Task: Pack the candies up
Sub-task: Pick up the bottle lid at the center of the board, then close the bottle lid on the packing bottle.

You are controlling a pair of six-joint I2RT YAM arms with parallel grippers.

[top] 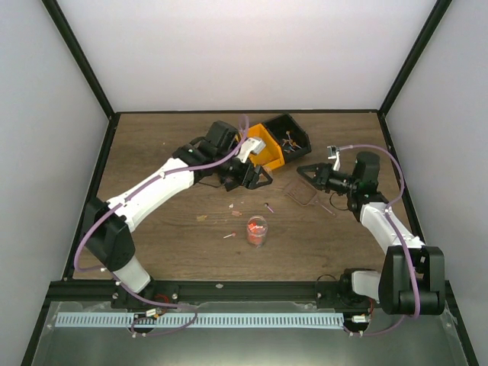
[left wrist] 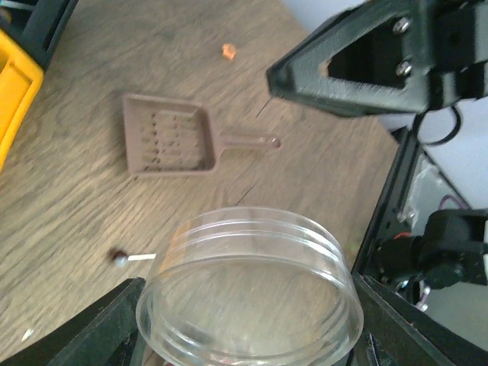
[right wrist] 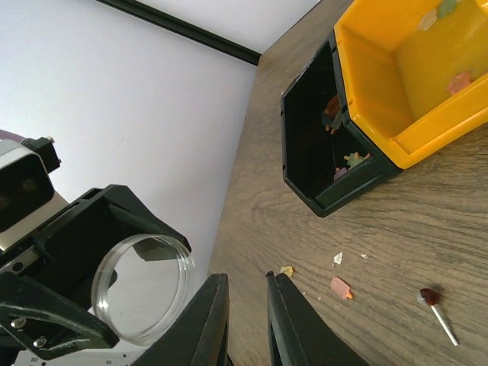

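both arms point(top: 164, 183) bent inward; l gripper point(top: 255, 177) clamps lid point(left wrist: 248, 293)

Candies point(right wrist: 341, 287) near black bin point(right wrist: 305, 164)

the candies point(top: 290, 141) in the black bin point(top: 278, 122) can be told apart.

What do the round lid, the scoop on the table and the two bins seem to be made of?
The clear round lid: probably transparent plastic, glossy; the wood grain shows through it, though glass is possible. The scoop: brownish, half-clear plastic, with moulded slots. The yellow-orange bin and the black bin: opaque moulded plastic, smooth, slightly shiny.
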